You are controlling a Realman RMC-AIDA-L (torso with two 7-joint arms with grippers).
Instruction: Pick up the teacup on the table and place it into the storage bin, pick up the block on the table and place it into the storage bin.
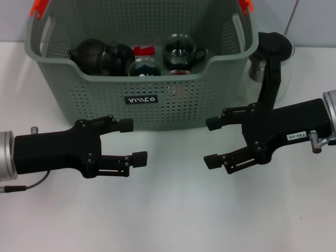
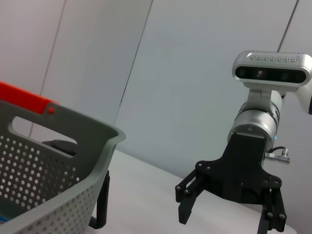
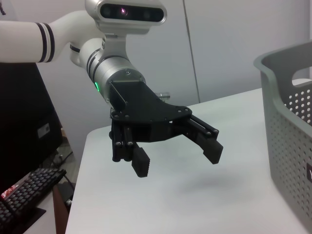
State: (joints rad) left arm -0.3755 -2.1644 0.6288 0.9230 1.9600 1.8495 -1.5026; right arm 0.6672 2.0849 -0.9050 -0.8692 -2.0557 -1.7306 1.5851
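Left gripper [image 1: 136, 140] hovers over the white table [image 1: 168, 220], in front of the storage bin's left half, fingers spread wide, nothing between them. Right wrist view shows the same gripper [image 3: 178, 158] from the side, both fingers apart and clear of the tabletop. Right gripper [image 1: 212, 142] mirrors it in front of the bin's right half, also wide open and empty; the left wrist view shows it [image 2: 226, 214] hanging above the table with fingers splayed. The two grippers face each other with a gap between them, neither touching the bin.

Storage bin [image 1: 157, 89] is the grey-green perforated basket at the back centre of the table, with orange-red clips [image 1: 39, 8] on its top corners and a small black label [image 1: 140, 98] on the front wall. Inside it: a dark teapot [image 1: 97, 56] at left, a glass teacup [image 1: 181, 52] with a handle at right, another round glass cup [image 1: 145, 68] with dark content near the front wall, and a red block [image 1: 143, 50] between them toward the back.

A clear glass vessel with a black lid [image 1: 273, 58] stands on the table just beside the bin's right wall, partly hidden behind the right arm.
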